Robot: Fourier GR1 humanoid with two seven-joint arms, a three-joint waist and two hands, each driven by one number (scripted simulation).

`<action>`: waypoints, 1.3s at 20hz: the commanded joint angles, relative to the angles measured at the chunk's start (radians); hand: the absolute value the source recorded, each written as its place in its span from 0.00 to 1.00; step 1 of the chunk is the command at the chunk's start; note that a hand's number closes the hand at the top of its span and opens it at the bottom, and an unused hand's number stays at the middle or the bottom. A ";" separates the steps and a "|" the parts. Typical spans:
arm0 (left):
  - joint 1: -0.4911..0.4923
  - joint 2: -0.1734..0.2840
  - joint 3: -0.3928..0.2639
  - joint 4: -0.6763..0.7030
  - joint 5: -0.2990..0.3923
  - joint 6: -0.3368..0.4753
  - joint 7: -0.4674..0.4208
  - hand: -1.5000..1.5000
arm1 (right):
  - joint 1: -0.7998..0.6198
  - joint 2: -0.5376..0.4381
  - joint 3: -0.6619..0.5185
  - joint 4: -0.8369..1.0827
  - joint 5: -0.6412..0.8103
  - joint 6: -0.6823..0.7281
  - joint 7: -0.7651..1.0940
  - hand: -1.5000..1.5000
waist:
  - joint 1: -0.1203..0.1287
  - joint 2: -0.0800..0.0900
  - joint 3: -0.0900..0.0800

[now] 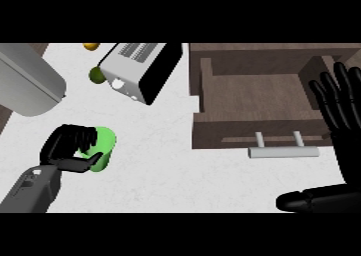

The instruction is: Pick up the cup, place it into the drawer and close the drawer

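Far left, a grey rounded appliance (24, 80) sits at the tabletop (168, 170) edge, not part of the task. Below it the left hand (68, 147) has its fingers and thumb curled round the green cup (103, 145), which shows in good part on the hand's right side (rest hidden by fingers, looks roughly upright, but can't tell whether it's lifted or resting on the tabletop). Up from there, a toaster (139, 70) lies at an angle with a small olive-green item (96, 75) touching its left corner and a yellow bit (92, 46) near the top edge. Key relation: the drawer (257, 92) lies to the right of and slightly above the cup-holding hand, well apart, bare tabletop between them; the left hand is the one carrying, so the move is likely a rightward carry across and over the drawer's front wall. Drawer is pulled open, inside looks empty as far as visible, its metal handle (282, 150) facing the robot. Far right, the right hand (349, 130) rests open, fingers straight and pointing up, just beside the drawer's right side, nearer the handle, probably the better one for the closing push.
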 commanded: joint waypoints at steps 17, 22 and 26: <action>0.146 -0.238 0.012 -0.633 0.131 0.420 0.216 1.00 | 0.061 0.012 -0.015 0.024 0.006 0.024 -0.049 0.00 | 0.025 -0.004 -0.003; 0.039 -0.276 -0.009 -0.711 0.153 0.490 0.381 1.00 | 0.004 -0.005 -0.031 0.001 -0.011 0.001 0.031 0.00 | 0.019 -0.003 -0.004; -0.002 -0.293 -0.015 -0.864 0.175 0.579 0.529 1.00 | -0.016 -0.011 -0.063 0.027 -0.037 0.005 0.018 0.00 | 0.022 -0.003 -0.003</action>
